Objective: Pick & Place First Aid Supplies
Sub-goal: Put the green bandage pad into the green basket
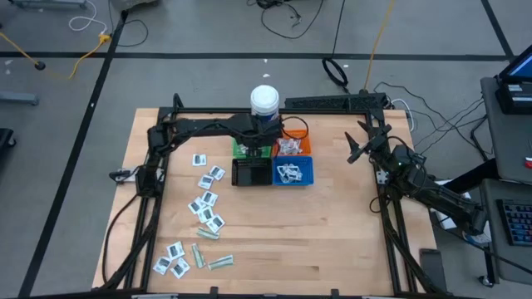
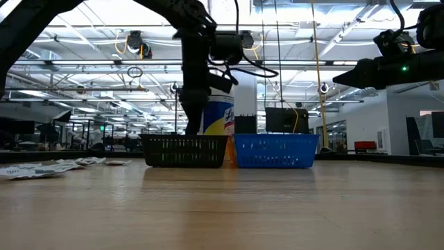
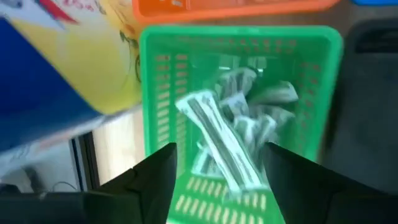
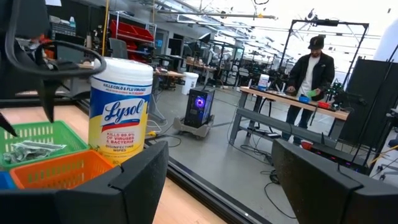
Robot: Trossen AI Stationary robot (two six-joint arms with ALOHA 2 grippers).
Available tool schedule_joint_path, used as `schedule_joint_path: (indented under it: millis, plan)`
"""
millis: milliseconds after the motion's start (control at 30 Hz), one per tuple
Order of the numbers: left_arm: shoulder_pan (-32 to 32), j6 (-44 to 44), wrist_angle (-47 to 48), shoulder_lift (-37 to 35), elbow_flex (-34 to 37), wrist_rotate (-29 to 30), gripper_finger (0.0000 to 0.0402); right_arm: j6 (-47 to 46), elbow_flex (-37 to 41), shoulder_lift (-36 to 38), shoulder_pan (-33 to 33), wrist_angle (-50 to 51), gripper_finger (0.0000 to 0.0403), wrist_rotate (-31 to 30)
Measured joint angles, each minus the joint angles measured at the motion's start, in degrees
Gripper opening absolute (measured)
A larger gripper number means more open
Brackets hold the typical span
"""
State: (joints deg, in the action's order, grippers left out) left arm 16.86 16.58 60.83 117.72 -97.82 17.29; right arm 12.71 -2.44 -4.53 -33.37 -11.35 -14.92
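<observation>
My left gripper [image 1: 253, 143] hangs open over the green bin [image 3: 155, 93], fingers pointing down. In the bin lies a pile of pale-green strips [image 3: 261, 118]. One long strip [image 3: 214, 134] shows slantwise below the gap between my fingers, touching neither. White sachets [image 1: 208, 199] and a few green strips [image 1: 214, 262] lie flat on the table's left half. They also show in the low view [image 2: 48, 168]. My right gripper [image 1: 356, 149] is open and empty, raised over the table's right side.
The orange bin [image 1: 293, 145], black bin [image 1: 251, 172] and blue bin [image 1: 293, 173] stand packed against the green one. The white tub [image 1: 264, 101] stands just behind them. A person [image 4: 314, 68] stands at a bench far beyond the table.
</observation>
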Motion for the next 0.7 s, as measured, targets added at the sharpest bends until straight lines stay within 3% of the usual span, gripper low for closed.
schedule_joint_path:
  millis: [267, 567, 700]
  plan:
    - [0.42, -2.27, 4.67, -4.27, -0.02, -11.27, 0.0264, 0.0, 0.0, -0.01, -0.01, -0.39, 0.0279, -0.02]
    - [-1.89, -1.96, 9.34, -4.7, 0.57, -14.35, 0.0251, 0.0, 0.01, -0.01, 0.01, -0.42, 0.0279, -0.02]
    - [-6.2, -2.25, 7.05, -7.99, 5.21, -14.08, 0.0257, 0.0, 0.0, -0.01, -0.01, -0.43, 0.0279, -0.01]
